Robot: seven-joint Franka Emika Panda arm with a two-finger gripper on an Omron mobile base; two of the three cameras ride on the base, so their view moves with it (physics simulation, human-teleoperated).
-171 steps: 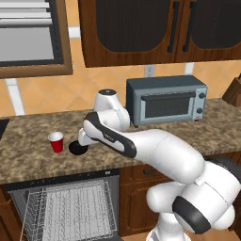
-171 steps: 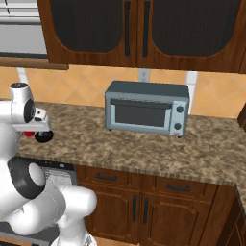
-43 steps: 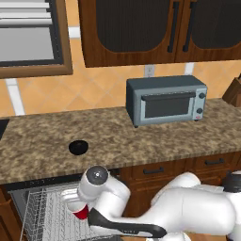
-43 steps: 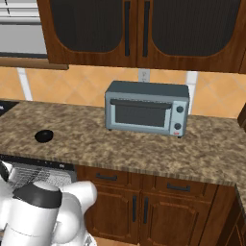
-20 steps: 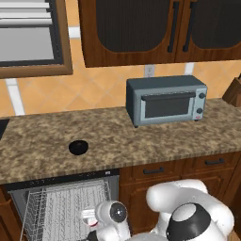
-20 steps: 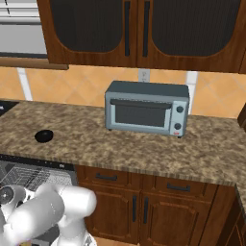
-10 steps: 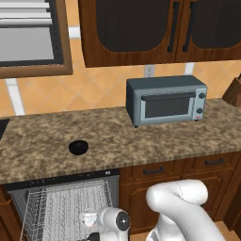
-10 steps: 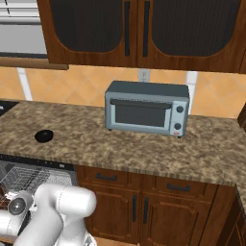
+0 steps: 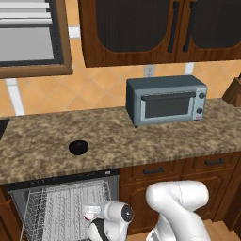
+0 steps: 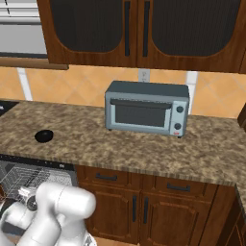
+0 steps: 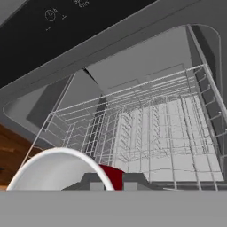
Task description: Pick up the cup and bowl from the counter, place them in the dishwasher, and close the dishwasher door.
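- Cup (image 11: 57, 170): lower body cut by the hand view's bottom edge; in the left base view, mostly behind the arm.
- Gripper (image 11: 111, 185): fingertips barely show.
- Dishwasher (image 10: 29, 169): rack's near part hidden behind the arm.
- Dishwasher door: hidden below frame.

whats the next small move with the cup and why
Probably ease the cup forward and down into the wire rack, then let go. The claw is shut on its rim at the open dishwasher, short of the rack, while the bowl waits on the counter.
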